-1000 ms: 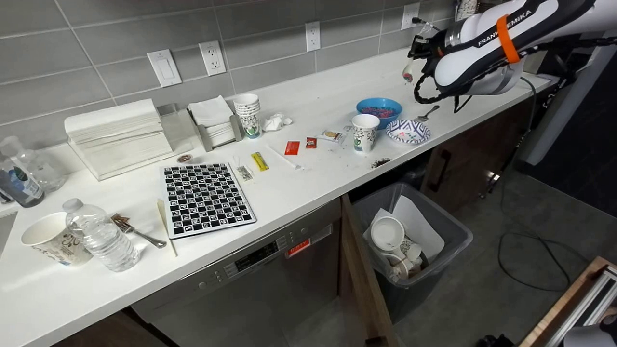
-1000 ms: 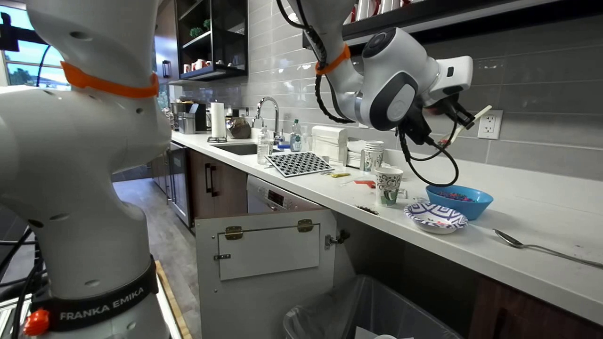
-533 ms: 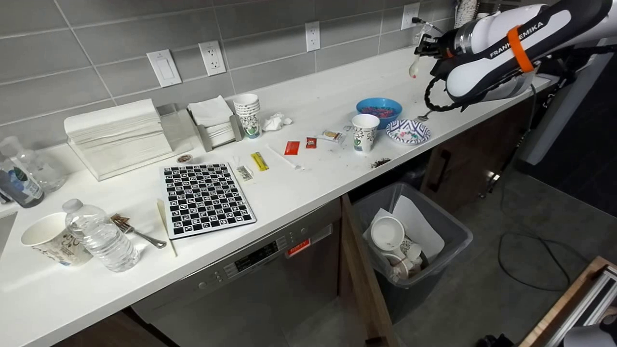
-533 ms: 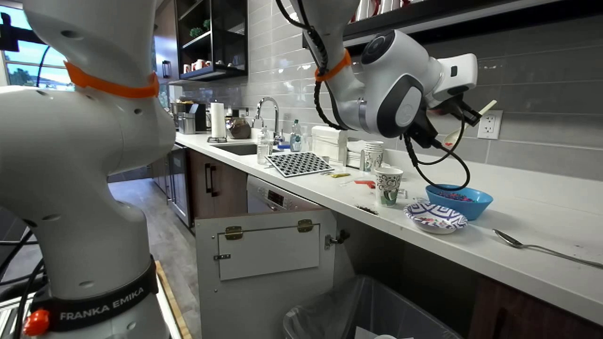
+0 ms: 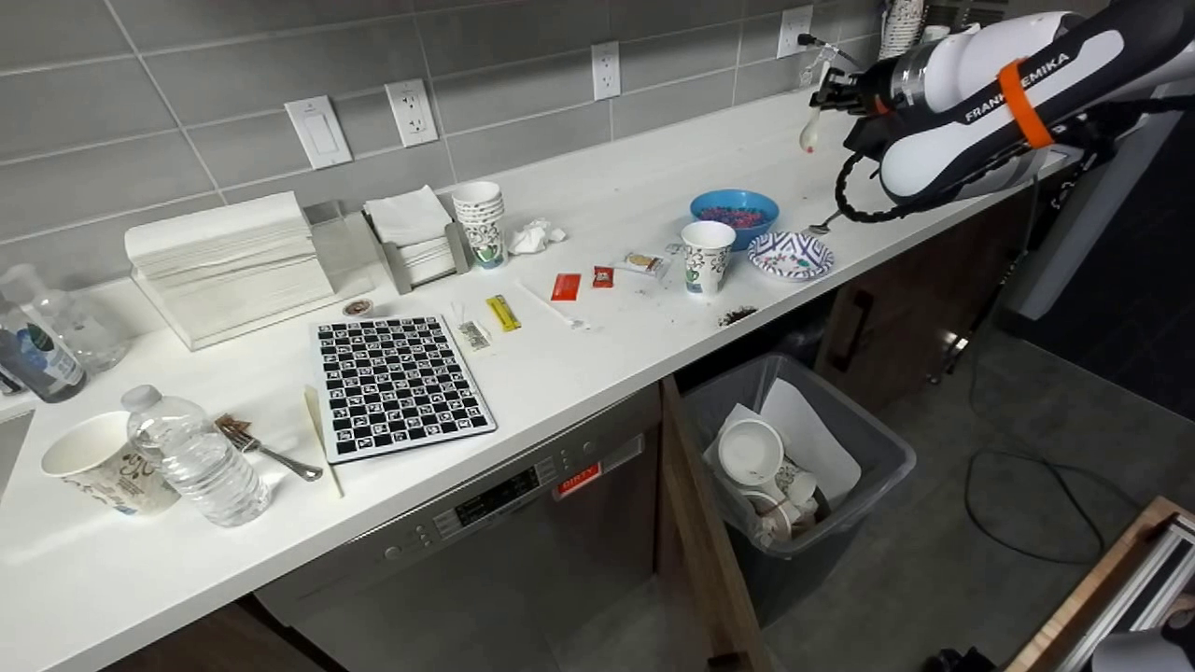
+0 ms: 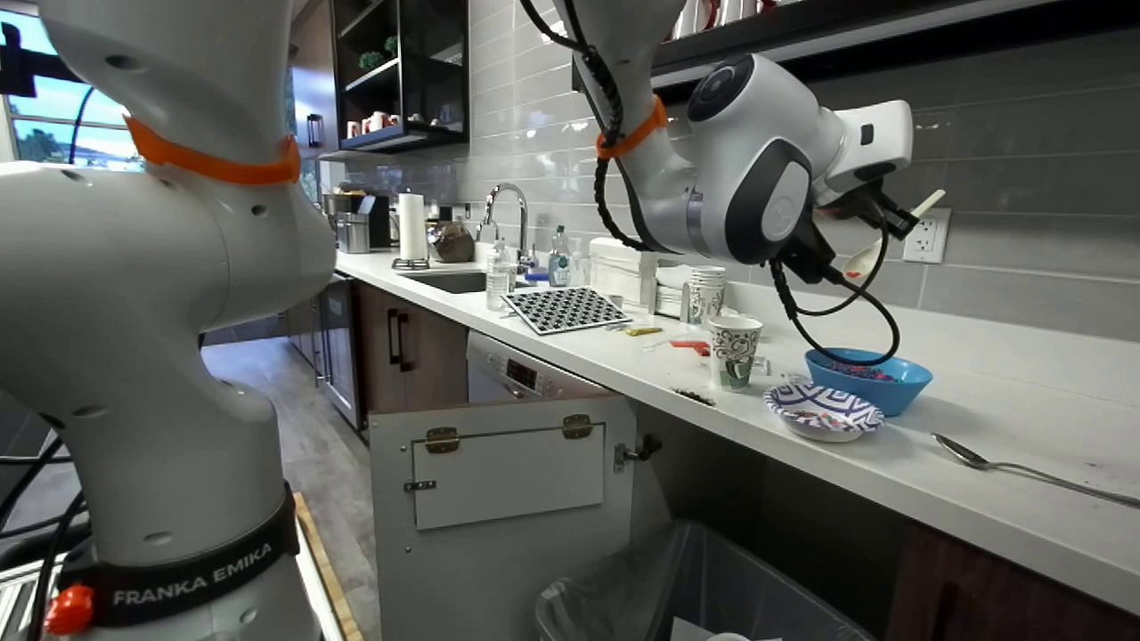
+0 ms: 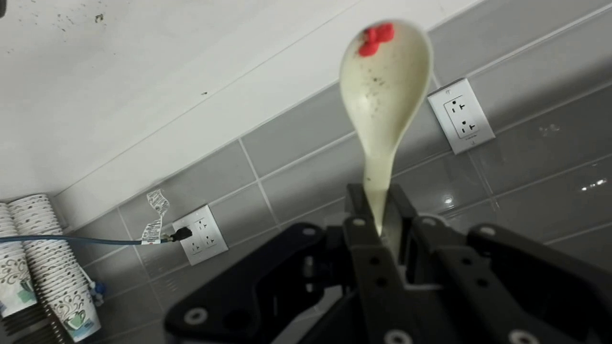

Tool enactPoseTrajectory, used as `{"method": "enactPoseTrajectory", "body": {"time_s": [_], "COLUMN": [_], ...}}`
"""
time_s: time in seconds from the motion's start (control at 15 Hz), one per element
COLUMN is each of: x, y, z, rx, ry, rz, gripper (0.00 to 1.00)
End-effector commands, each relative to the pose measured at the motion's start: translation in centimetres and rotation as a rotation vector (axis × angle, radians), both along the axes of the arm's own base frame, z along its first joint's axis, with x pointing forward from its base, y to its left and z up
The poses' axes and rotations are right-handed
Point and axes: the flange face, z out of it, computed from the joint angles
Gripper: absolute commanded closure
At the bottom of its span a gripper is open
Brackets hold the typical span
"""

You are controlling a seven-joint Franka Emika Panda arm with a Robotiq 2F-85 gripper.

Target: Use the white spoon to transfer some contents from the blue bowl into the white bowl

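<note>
My gripper (image 7: 377, 197) is shut on the handle of the white spoon (image 7: 377, 95). The spoon hangs tilted, bowl end down, with a little red stuff at its tip and dark specks inside. In both exterior views the gripper (image 5: 825, 97) (image 6: 901, 221) holds the spoon (image 5: 808, 138) (image 6: 860, 264) well above the counter. The blue bowl (image 5: 735, 198) (image 6: 901, 393) stands below, with pink and blue bits in it. The white bowl with a blue zigzag pattern (image 5: 818, 250) (image 6: 862, 415) stands against or close to it and holds some coloured bits.
A paper cup (image 5: 705, 273) (image 6: 735, 358) stands beside the bowls. A metal spoon (image 6: 973, 457) lies near the counter's front edge. The tiled wall with outlets (image 7: 461, 117) is behind the spoon. A bin (image 5: 901, 467) stands below by an open cabinet door.
Most of the coloured bits have left the spoon, and more show in the patterned white bowl. My arm and the spoon have moved to the right in both exterior views.
</note>
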Motion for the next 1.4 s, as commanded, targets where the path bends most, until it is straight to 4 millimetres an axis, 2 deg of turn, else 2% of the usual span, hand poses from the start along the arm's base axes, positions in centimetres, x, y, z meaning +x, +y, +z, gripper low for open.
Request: {"method": "enactPoseTrajectory", "body": {"time_s": [0.0,0.47,0.8,0.93,1.0,1.07,1.33], "x": [-0.4,0.5,1.4,2.1,2.4,2.9,5.2], "y": [0.2,-1.0,-2.6,-2.9,-3.8,-3.9,-4.3], "z": [-0.3,-0.3,2.1,3.4,3.4,3.7,3.3], "rx": [0.023,0.1,0.147,0.174,0.175,0.181,0.238], "ry": [0.013,0.194,0.391,0.47,0.518,0.559,0.705], "rz": [0.01,-0.065,-0.152,-0.152,-0.202,-0.207,-0.224], "gripper": [0.97,0.97,0.97,0.97,0.97,0.97,0.97]}}
